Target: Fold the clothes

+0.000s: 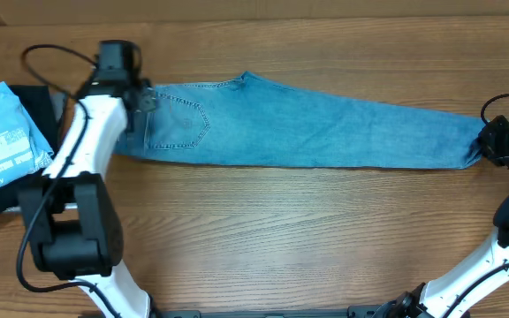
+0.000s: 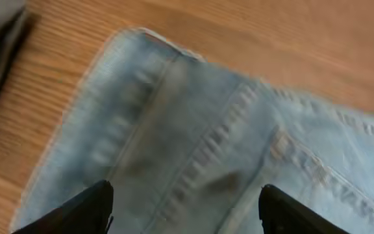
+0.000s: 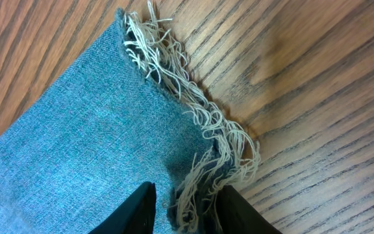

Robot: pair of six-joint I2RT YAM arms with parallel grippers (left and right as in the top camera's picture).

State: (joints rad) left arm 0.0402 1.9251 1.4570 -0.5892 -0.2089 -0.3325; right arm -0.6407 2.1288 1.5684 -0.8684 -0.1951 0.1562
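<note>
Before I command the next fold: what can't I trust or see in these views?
Right wrist: whether the right pincer grips the frayed hem; its fingertips are in view near the bottom edge.
Left wrist: blur smears the waistband of the jeans; no button readable.
Overhead: the left arm covers the waistband end; the dark garments lie partly under the T-shirt.

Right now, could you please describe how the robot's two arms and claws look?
Both arms have glossy white curved links between black joint housings. The left arm carries a thin black cable looping beside it; the right arm shows the same colours. The left claw and right claw each end in two black wedge-shaped fingers.
</note>
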